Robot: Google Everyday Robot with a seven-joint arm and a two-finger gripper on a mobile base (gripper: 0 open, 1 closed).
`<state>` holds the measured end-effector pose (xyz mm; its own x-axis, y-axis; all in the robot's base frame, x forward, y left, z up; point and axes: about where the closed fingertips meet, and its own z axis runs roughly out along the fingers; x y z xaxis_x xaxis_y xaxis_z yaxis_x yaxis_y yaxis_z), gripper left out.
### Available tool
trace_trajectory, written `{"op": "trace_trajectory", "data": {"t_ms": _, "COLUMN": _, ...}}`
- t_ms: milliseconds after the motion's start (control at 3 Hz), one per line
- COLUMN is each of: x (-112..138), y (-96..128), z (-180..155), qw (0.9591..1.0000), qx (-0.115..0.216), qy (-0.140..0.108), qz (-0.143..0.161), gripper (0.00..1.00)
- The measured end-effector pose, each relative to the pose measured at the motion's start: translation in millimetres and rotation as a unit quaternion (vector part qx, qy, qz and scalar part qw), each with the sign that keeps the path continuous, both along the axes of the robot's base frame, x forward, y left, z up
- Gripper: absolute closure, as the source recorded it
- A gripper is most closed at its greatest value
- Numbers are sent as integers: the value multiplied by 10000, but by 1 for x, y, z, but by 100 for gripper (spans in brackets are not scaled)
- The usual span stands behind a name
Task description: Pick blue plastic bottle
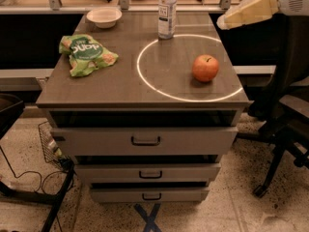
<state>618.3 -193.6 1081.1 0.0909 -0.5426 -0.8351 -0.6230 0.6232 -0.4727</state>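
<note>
The blue plastic bottle (167, 13) stands upright at the back of the drawer cabinet's top (120, 83). It is clear, with a white cap and a pale label with dark print. It sits just on the far edge of a bright light ring (143, 76). My gripper (225, 21) hangs in the air at the upper right, beyond the cabinet's right back corner. It points left toward the bottle, well apart from it, and holds nothing that I can see.
A red apple (205, 67) sits inside the ring at the right. A green chip bag (87, 54) lies at the left and a white bowl (104, 17) at the back left. An office chair (289, 124) stands to the right, a wire basket (48, 144) at the lower left.
</note>
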Motion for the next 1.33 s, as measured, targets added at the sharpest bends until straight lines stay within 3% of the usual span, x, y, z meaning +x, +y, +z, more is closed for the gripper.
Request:
{"op": "trace_trajectory", "data": {"t_ms": 333, "x": 24, "y": 18, "z": -5, "qw": 9995, "qx": 306, "qy": -27, "qz": 61, "gripper": 0}}
{"op": "trace_trajectory", "data": {"t_ms": 1000, "x": 121, "y": 58, "z": -28, "qw": 9913, "qx": 1306, "qy": 177, "qz": -4, "gripper": 0}}
{"op": "trace_trajectory", "data": {"t_ms": 1333, "x": 151, "y": 74, "z": -40, "qw": 9896, "qx": 1403, "qy": 307, "qz": -76, "gripper": 0}}
